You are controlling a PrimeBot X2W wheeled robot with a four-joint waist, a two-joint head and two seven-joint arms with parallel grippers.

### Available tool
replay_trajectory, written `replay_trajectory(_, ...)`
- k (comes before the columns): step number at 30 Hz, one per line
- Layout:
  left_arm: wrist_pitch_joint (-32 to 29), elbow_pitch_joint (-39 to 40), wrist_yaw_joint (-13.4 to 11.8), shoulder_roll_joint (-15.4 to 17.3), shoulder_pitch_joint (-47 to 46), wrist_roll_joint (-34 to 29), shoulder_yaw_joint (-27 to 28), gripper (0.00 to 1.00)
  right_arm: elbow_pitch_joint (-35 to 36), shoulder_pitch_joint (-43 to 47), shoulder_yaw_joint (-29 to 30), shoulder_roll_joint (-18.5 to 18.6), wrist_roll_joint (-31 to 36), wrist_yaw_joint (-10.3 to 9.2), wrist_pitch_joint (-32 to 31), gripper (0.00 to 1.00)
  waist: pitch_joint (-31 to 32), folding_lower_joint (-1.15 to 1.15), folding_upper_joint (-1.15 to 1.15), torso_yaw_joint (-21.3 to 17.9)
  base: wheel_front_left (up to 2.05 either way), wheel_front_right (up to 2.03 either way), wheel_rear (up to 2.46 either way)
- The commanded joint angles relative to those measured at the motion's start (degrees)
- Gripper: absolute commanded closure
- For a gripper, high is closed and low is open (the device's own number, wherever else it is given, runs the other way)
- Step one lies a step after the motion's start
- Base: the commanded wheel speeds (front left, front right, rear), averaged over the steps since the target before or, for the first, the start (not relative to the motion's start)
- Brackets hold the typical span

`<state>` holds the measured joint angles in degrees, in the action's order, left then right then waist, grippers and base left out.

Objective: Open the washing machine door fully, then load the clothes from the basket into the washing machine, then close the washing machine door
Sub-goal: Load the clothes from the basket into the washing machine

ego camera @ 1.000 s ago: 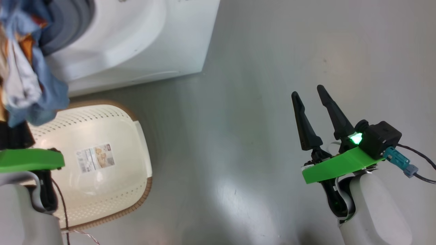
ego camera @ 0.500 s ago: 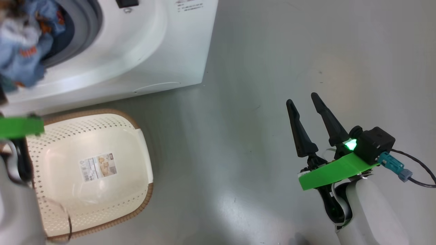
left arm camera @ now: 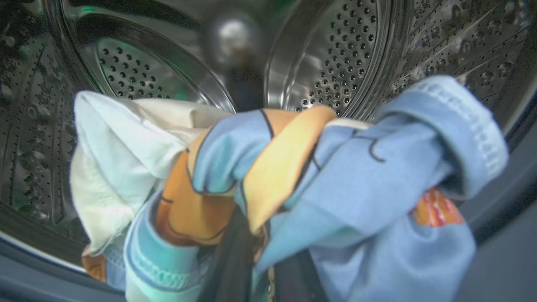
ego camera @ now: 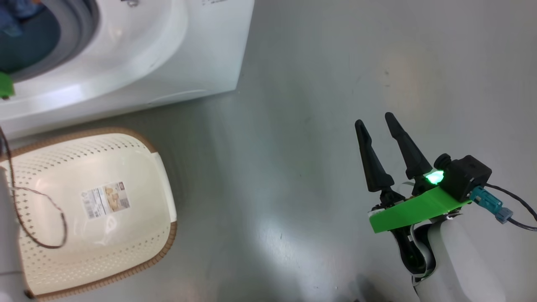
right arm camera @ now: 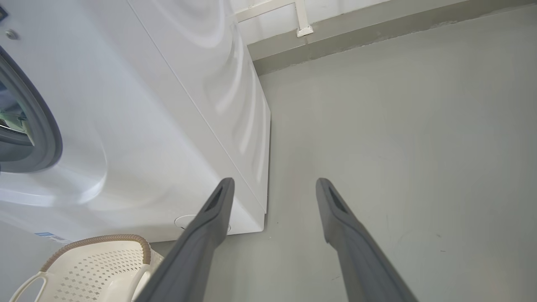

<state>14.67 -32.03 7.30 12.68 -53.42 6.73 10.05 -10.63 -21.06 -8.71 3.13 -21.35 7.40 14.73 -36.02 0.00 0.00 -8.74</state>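
In the left wrist view my left gripper point(left arm camera: 256, 258) is shut on the clothes point(left arm camera: 335, 180), a bunch of light blue fabric with orange figures and cream lining. The bunch hangs at the mouth of the perforated steel drum point(left arm camera: 335, 46). Fabric hides the fingertips. In the head view a scrap of blue cloth point(ego camera: 12, 16) shows inside the washing machine point(ego camera: 159, 54). The basket point(ego camera: 163, 176) stands on the floor in front of it, with only its label inside. My right gripper point(ego camera: 376, 121) hovers open over bare floor, far right of the basket. The washing machine door is out of view.
Grey floor point(ego camera: 293, 105) stretches to the right of the washing machine point(right arm camera: 168, 105) and around my right gripper point(right arm camera: 275, 184). A wall base with a white pipe point(right arm camera: 302, 25) runs behind the washer. A thin cable point(ego camera: 37, 239) loops over the basket point(right arm camera: 96, 264).
My left gripper has carried the clothes from above the basket up into the drum opening. The head camera has shifted. The right gripper has stayed open, about where it was.
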Motion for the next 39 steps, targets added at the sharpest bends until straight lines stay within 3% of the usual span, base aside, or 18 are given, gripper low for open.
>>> replay_trajectory(1, -0.15, -0.52, 0.15, 3.23, -1.55, 1.04, 1.00, 1.00, 1.48, 1.67, -1.12, -0.25, -0.52, 0.09, 0.27, 0.00, -1.35, 0.00, 0.00, -0.37, 0.00, 0.00, 0.00)
replay_trajectory(11, -0.62, -7.45, 0.18, 6.36, -13.33, 3.30, -2.46, 1.00, 2.16, 0.69, -1.29, -0.25, -0.67, 0.09, 0.27, 0.00, -6.60, 0.00, 0.00, 0.04, 0.00, 0.00, 0.00)
replay_trajectory(22, 0.25, -8.68, 0.18, 9.70, -24.07, 3.45, -6.35, 1.00, 2.48, 0.01, -2.21, -0.25, -1.16, 0.09, 0.27, 0.00, -9.71, 0.00, 0.00, -1.27, 0.00, 0.00, 0.00)
replay_trajectory(39, -1.61, -17.24, 0.18, 12.26, -31.54, 7.36, -12.34, 1.00, 2.04, -0.37, -3.76, -0.25, -2.16, 0.09, 0.27, 0.00, -11.76, 0.00, 0.00, -2.74, 0.00, 0.00, 0.00)
